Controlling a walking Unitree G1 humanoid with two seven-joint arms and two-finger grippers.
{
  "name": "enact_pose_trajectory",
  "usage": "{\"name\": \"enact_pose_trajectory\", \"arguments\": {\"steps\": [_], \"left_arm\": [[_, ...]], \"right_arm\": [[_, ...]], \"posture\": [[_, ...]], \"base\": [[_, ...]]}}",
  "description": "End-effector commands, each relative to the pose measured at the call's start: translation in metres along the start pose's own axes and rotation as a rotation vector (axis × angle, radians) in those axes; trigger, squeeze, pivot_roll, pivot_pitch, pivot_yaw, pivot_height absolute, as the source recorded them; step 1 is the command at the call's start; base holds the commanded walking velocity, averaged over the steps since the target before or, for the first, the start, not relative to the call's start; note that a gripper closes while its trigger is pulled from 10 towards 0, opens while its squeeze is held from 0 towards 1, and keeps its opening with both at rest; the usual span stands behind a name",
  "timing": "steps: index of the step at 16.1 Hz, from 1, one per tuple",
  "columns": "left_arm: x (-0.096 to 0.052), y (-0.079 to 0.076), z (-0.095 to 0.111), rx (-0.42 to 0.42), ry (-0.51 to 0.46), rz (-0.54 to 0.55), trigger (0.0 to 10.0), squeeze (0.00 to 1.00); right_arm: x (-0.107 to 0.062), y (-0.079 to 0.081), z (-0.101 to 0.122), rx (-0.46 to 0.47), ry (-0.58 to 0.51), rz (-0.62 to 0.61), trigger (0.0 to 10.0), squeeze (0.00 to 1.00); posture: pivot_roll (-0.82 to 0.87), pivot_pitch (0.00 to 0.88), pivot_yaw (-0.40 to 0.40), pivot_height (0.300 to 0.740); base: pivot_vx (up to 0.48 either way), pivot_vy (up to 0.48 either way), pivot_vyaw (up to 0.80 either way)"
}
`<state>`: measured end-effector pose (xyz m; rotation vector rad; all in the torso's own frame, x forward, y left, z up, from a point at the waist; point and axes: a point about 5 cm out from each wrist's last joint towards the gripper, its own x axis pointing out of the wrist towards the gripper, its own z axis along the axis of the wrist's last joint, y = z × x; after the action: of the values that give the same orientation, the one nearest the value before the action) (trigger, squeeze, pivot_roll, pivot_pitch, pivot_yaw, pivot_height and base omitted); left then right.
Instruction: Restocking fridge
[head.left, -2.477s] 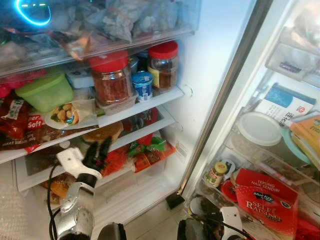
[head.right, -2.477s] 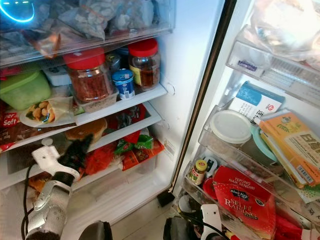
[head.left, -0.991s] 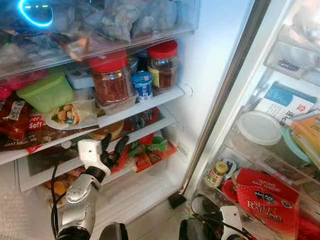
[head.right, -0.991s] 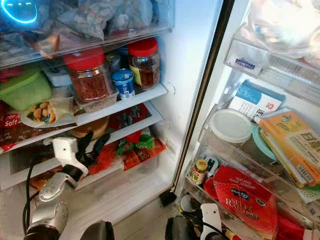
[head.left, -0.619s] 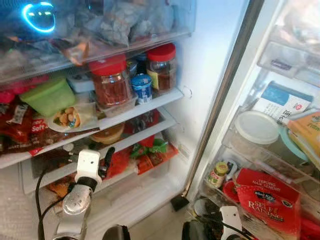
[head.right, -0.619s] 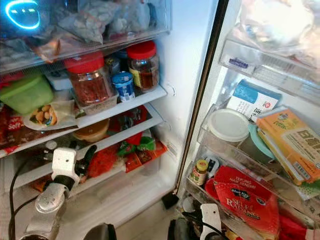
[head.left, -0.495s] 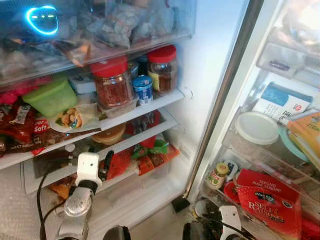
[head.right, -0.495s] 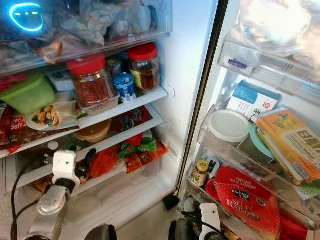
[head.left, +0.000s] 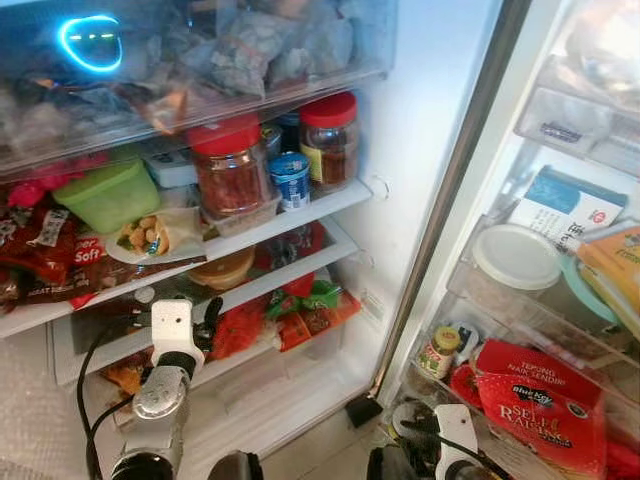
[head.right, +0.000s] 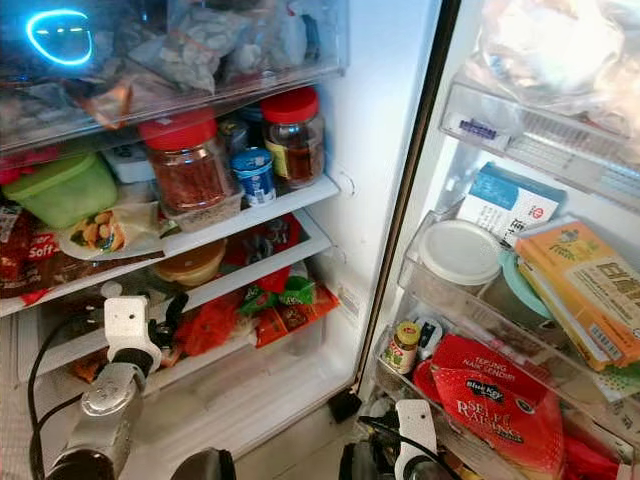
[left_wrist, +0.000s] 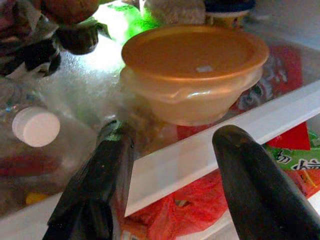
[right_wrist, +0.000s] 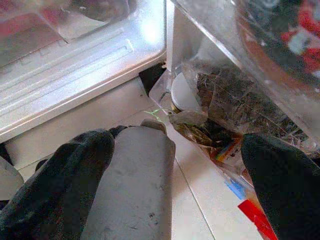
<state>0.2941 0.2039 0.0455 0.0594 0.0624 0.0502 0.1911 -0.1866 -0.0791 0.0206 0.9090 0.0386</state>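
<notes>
While raised before the open fridge, left gripper (left_wrist: 170, 165) with its two black fingers (left_wrist: 102, 175) spread apart, empty, tips level with the white front edge of the lower shelf (left_wrist: 210, 150). Just beyond the fingertips and a little above them, on that shelf: round translucent plastic bowl with an orange lid (left_wrist: 195, 70), upright, lid on, apart from both fingers. To one side of the bowl, near one finger, a clear plastic bottle with a white cap (left_wrist: 35, 125), lying down. Below the fingertips, under the shelf edge, crumpled red plastic bag (left_wrist: 195, 200) and green snack packets (head.left: 318, 294) on the next shelf down. Higher than the gripper, on the shelf above: two glass jars with red screw lids (head.left: 228, 165), a small blue-and-white cup (head.left: 290, 180) between them, a lime-green plastic tub (head.left: 105, 195) and a wrapped plate of food (head.left: 150, 235). Well off to the right of the left gripper, door racks holding a round white-lidded tub (head.left: 517, 257), a blue-and-white carton (head.left: 565, 205) and a red flour bag (head.left: 540, 400). Low down by the fridge's foot, right gripper (right_wrist: 175, 165) idle, fingers spread wide, nothing between them, a grey part of the robot (right_wrist: 132, 185) beneath and the pale floor (right_wrist: 200, 200) beyond.
</notes>
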Motion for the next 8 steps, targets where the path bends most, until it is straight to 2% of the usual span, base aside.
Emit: {"name": "enact_pose_trajectory", "arguments": {"steps": [1, 6, 8], "left_arm": [[0.0026, 0.0043, 0.0012, -0.003, -0.005, 0.020, 10.0, 0.00], [0.0048, 0.0086, -0.0008, -0.007, 0.006, 0.046, 10.0, 0.00], [0.0046, 0.0085, -0.0011, -0.017, 0.003, 0.054, 10.0, 0.00]], "right_arm": [[0.0010, -0.0028, 0.0060, 0.006, -0.008, -0.014, 10.0, 0.00], [0.0016, -0.0044, 0.0105, 0.003, -0.013, -0.017, 10.0, 0.00], [0.0020, -0.0045, 0.0124, 0.004, -0.017, -0.018, 10.0, 0.00]], "posture": [[-0.11, 0.000, -0.014, 0.641], [-0.09, 0.000, -0.029, 0.641], [-0.07, 0.000, -0.037, 0.641]], "base": [[0.000, 0.000, 0.00], [0.000, 0.000, 0.00], [-0.244, 0.000, 0.00]]}}
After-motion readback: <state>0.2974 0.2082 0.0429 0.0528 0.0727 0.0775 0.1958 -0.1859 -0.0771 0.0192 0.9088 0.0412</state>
